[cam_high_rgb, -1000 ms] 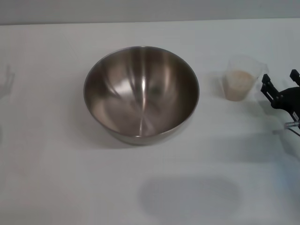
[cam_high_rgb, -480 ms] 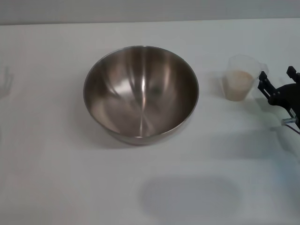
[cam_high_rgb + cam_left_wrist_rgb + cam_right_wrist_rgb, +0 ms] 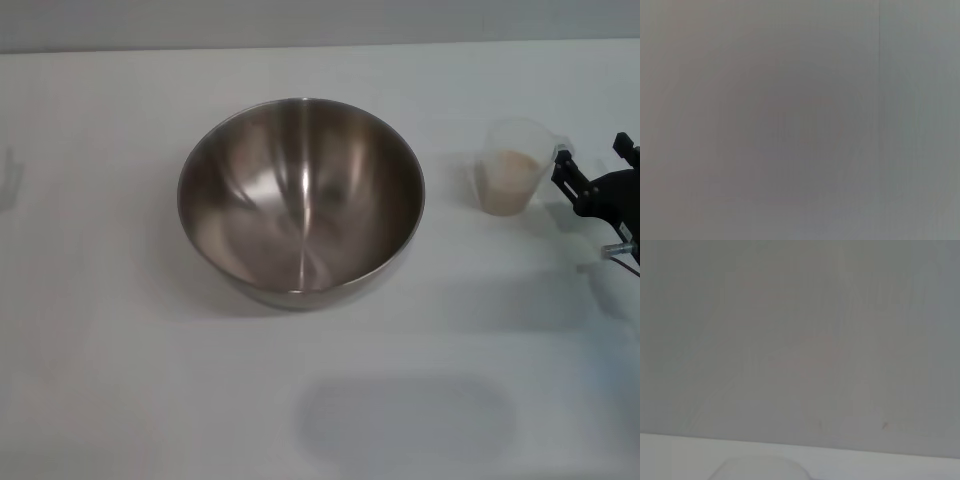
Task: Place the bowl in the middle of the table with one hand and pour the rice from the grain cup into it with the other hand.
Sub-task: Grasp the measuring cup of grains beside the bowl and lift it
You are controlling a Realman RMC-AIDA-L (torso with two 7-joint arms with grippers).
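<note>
Your right pincer (image 3: pixel 593 168) sits at the right edge of the head view, just beside the grain cup (image 3: pixel 514 180), its two black fingers spread apart and pointing toward the cup's handle side, holding nothing.

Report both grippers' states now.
Left gripper: not in view.
Right gripper: open, empty, beside the grain cup, not gripping it.

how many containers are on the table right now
2. The bowl sits mid-table, empty. The grain cup, holding rice, stands to its right, just beside the right gripper. None appears hidden.
</note>
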